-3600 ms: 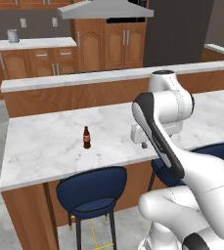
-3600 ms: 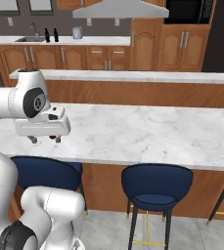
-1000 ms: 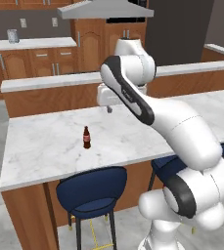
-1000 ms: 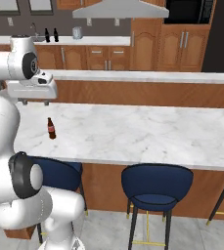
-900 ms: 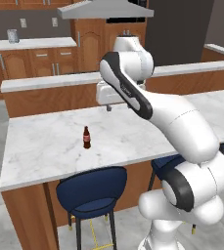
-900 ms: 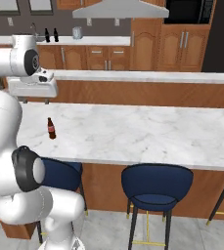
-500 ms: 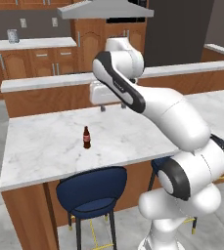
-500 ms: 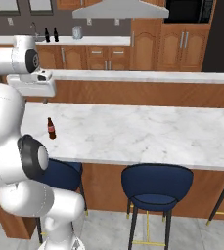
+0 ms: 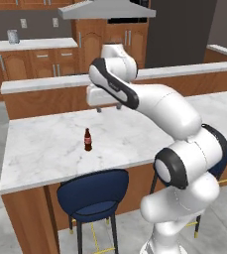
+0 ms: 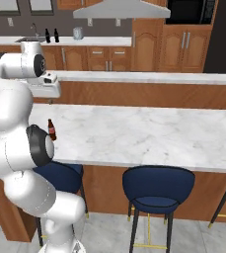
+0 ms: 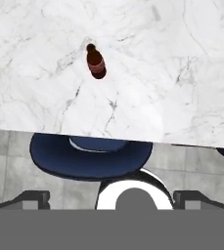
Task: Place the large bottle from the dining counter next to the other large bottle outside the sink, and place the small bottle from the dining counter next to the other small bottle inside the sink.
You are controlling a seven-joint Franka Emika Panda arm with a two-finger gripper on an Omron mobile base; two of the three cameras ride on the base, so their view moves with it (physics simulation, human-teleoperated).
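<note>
Nearest the base, dark blue padded stools (image 9: 91, 194) stand on thin legs along the front of the dining bench (image 9: 45, 144), tucked partly under its overhanging edge. The bench is a long white-grey marble slab with faint veining, set on a plain brown wood panel base, with a raised wooden back ledge (image 10: 149, 91) capped in pale stone behind it. On the slab, toward its left end and a little back from the front edge, the small bottle (image 9: 87, 140) stands upright and alone: dark brown glass, narrow neck, dark cap, and a red label band round its body; from above in the hand view it shows as a dark cap over a reddish shoulder, just beyond the blue stool seat. The white arm curls up and over the bench, and the end effector (image 9: 109, 107) hangs high above the slab's front edge, nearer the base than the bottle and to its right in the left base view, well clear of it; its fingers (image 11: 33, 198) stand wide apart and grip nothing. Beyond the ledge, a back worktop (image 10: 85, 41) runs along wooden cabinets; on it two dark bottles (image 10: 52, 35) stand close to a curved tap (image 10: 34, 29), with a pale glass-like vessel (image 10: 77, 33) further along to the right.
</note>
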